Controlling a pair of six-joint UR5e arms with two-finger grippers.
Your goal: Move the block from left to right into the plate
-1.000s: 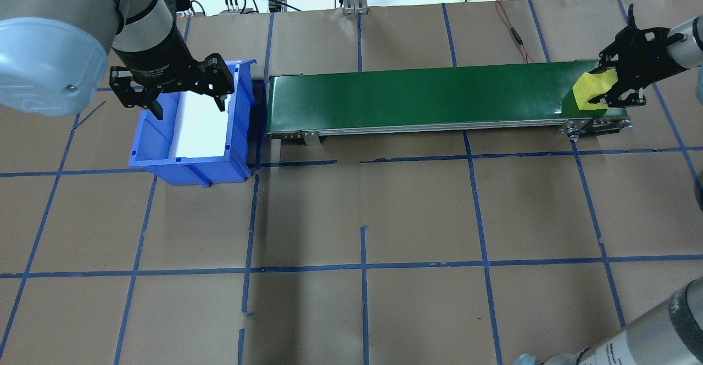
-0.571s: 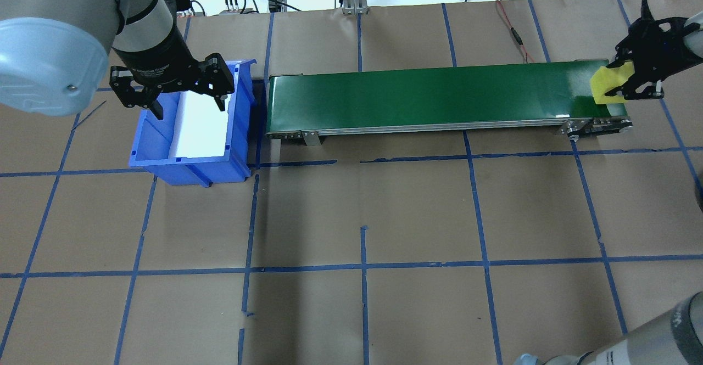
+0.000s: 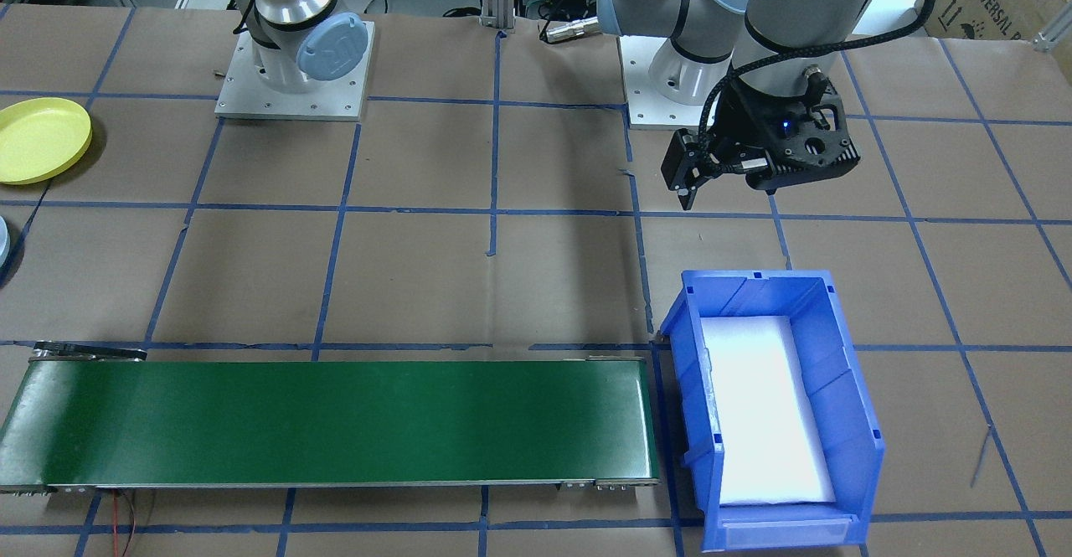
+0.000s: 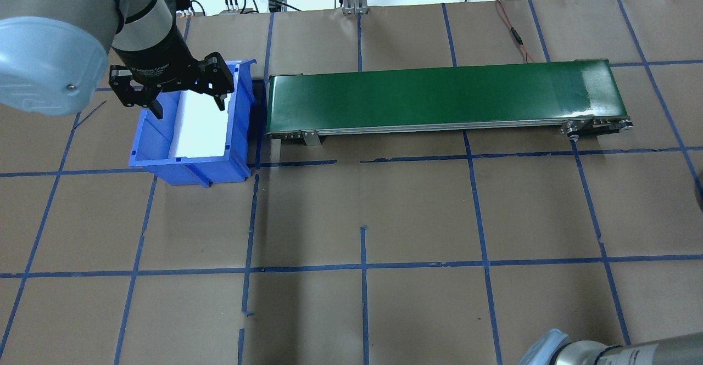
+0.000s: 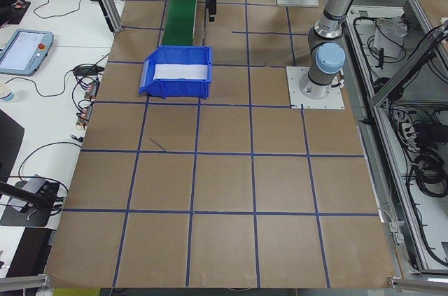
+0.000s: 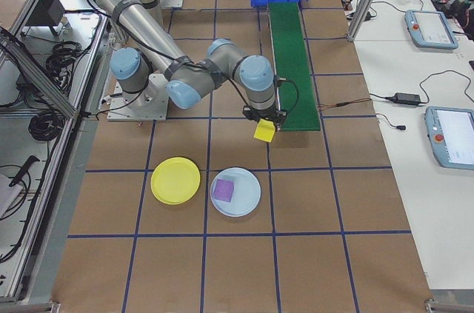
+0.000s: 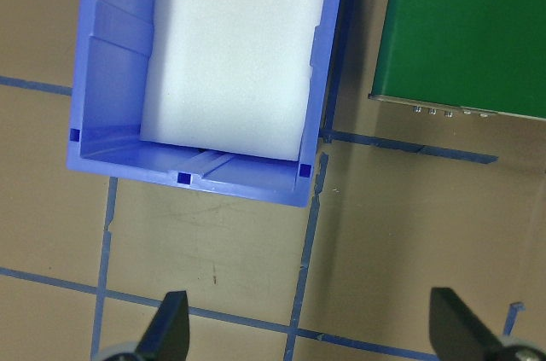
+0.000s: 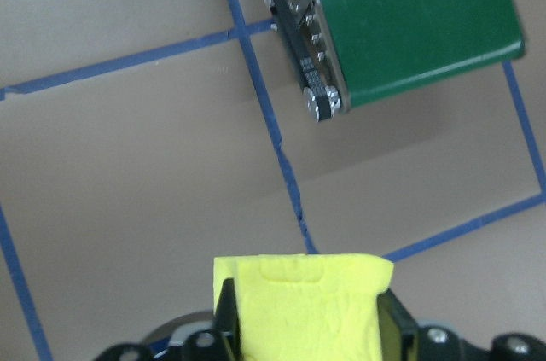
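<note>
Status: block pickup looks done, transfer underway, drop not yet done.

Right claw point(image 8: 300, 331) is clamped on the yellow block point(image 8: 300, 293). The wrist view shows the block seated between both fingers, carried clear of the table point(image 8: 128, 173). The exterior right view puts the block point(image 6: 264, 131) off the near end of the green conveyor point(image 6: 292, 61), over bare brown paper. The belt itself carries nothing in the overhead and front views.

Yellow plate point(image 6: 175, 180) sits on the table near the robot base, well apart from the block. Just beside it is a pale blue plate point(image 6: 235, 192) with a purple block point(image 6: 223, 190) in it. From the block, the yellow plate is further from the conveyor and toward the base side. The front view also catches the yellow plate point(image 3: 40, 139) at its left edge, with nothing in it.

Left claw point(image 4: 167, 86) hovers over the back end of the blue bin point(image 4: 192, 129), fingers spread, holding nothing. The bin has white foam point(image 7: 235, 45) in it; no blocks visible there.

Remaining, as I judge it: carry the block over the yellow plate, lower, release. Watch for the neighbouring pale blue plate, which is easy to land in by mistake.
</note>
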